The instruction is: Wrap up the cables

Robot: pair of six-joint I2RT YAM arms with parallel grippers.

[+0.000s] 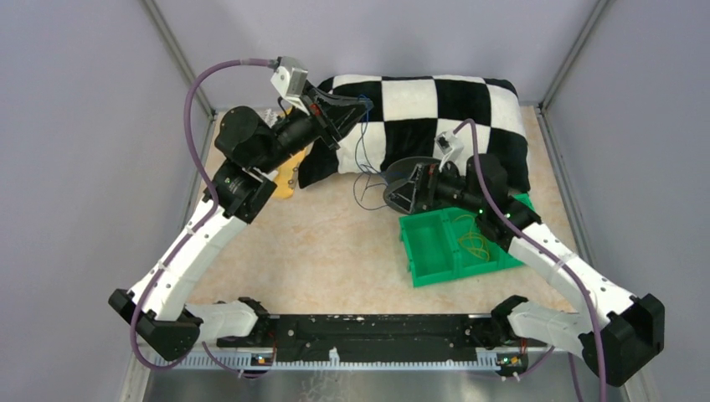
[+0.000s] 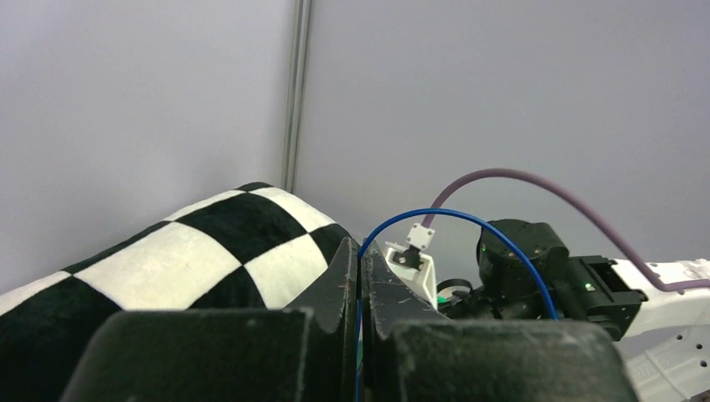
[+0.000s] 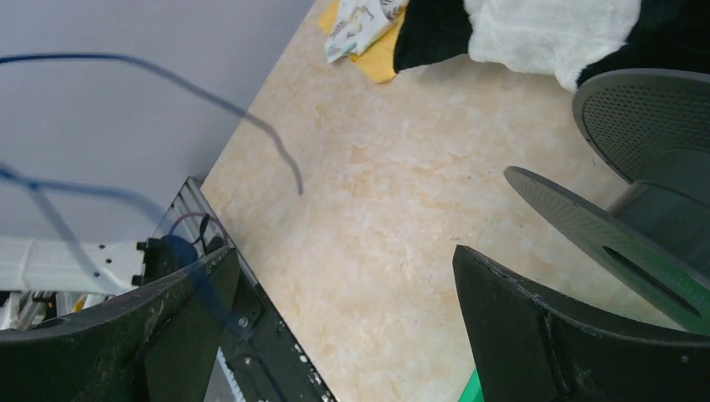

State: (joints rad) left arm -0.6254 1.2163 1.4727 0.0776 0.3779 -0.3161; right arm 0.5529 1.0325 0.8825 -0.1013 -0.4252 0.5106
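cable (image 2: 469,219) pinched in left pincer (image 2: 362,260) | spool (image 3: 603,226) beside spread right pincer (image 3: 343,276)

the table (image 1: 335,251) has a pale beige top with a marbled pattern, and it lies in soft, even light. plain grey-lilac walls (image 1: 75,126) close it on the left side, the far side and the right side, and a thin metal post (image 1: 174,50) rises at each far corner of the table. below the near edge of the table lies a bright metal sheet (image 1: 377,389).
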